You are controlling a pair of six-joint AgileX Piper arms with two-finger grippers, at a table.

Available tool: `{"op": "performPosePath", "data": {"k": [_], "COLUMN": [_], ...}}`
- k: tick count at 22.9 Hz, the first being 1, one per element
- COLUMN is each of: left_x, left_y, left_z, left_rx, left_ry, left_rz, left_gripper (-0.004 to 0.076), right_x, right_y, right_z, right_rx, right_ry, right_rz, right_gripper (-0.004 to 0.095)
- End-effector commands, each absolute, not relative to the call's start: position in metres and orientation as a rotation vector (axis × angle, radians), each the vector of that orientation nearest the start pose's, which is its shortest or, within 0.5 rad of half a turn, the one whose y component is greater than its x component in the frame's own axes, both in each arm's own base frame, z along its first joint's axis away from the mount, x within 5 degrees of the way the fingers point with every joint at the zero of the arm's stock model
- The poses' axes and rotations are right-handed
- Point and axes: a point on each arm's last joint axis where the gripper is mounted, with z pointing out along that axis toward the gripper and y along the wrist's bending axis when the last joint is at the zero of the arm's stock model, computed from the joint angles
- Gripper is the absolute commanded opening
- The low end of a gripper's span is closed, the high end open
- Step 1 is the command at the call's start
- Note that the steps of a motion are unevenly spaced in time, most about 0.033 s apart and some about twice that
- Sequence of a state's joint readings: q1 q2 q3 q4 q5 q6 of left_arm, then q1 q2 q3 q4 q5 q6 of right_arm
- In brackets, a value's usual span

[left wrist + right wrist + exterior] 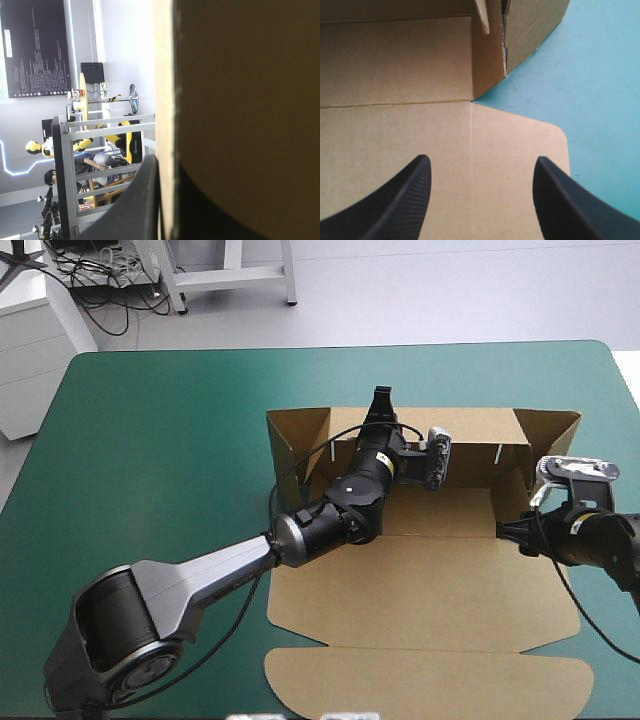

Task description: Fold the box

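Teal-green surface (pixel 150 440) fills the high view. Brown box (pixel 430 580) sits right of centre on it, partly formed. Its big flat panel lies toward the near edge and ends in a long rounded flap (pixel 430 685) at that edge. The far wall (pixel 470 455) stands upright, with a flap raised at each far corner.

My left arm comes in from the near left and reaches across the board to the far wall. My left pincer (pixel 382 398) is on the wall's top edge, clamped on the box. In the left wrist view the board's edge runs straight between the fingers: one black finger (pixel 142 200) is pressed to one face, and a dark shape sits behind the other face.

My right pincer (pixel 481 158) is at the box's right side with its fingers wide apart, gripping nothing. It hangs over a flat side flap (pixel 520 150) whose rounded corner lies on the cover. Just ahead of it is a raised corner of wall (pixel 490 60). The fingers do not touch the flat flap.
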State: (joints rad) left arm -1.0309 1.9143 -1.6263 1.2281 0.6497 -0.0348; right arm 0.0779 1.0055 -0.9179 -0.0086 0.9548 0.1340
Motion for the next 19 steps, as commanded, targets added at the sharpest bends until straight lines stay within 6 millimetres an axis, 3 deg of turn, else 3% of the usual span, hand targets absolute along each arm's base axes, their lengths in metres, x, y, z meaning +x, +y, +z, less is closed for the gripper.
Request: {"op": "performPosePath", "data": {"k": [1, 5, 9, 11, 14, 19], "left_x": [0.267, 0.267, 0.260, 0.257, 0.255, 0.246], "left_y": [-0.353, -0.353, -0.358, -0.363, -0.370, -0.379], "left_z": [0.349, 0.349, 0.347, 0.344, 0.333, 0.327], "left_rx": [1.454, 1.454, 1.463, 1.480, 1.494, 1.484], "left_ry": [1.233, 1.236, 1.241, 1.223, 1.237, 1.235], "left_rz": [0.640, 0.636, 0.605, 0.605, 0.601, 0.614], "left_gripper": [-0.0010, -0.0010, -0.0010, -0.0010, -0.0010, -0.0010], "right_x": [0.188, 0.191, 0.201, 0.221, 0.256, 0.331], "right_y": [0.010, 0.001, -0.011, -0.013, -0.012, -0.009], "right_z": [0.366, 0.429, 0.473, 0.490, 0.496, 0.467], "right_rx": [0.043, 0.099, 0.180, 0.196, 0.217, 0.206], "right_ry": [2.377, 2.159, 2.049, 2.045, 2.096, 2.245], "right_rz": [0.017, -0.070, -0.209, -0.262, -0.284, -0.338], "right_gripper": [0.0552, 0.0552, 0.0552, 0.0552, 0.0552, 0.0552]}}
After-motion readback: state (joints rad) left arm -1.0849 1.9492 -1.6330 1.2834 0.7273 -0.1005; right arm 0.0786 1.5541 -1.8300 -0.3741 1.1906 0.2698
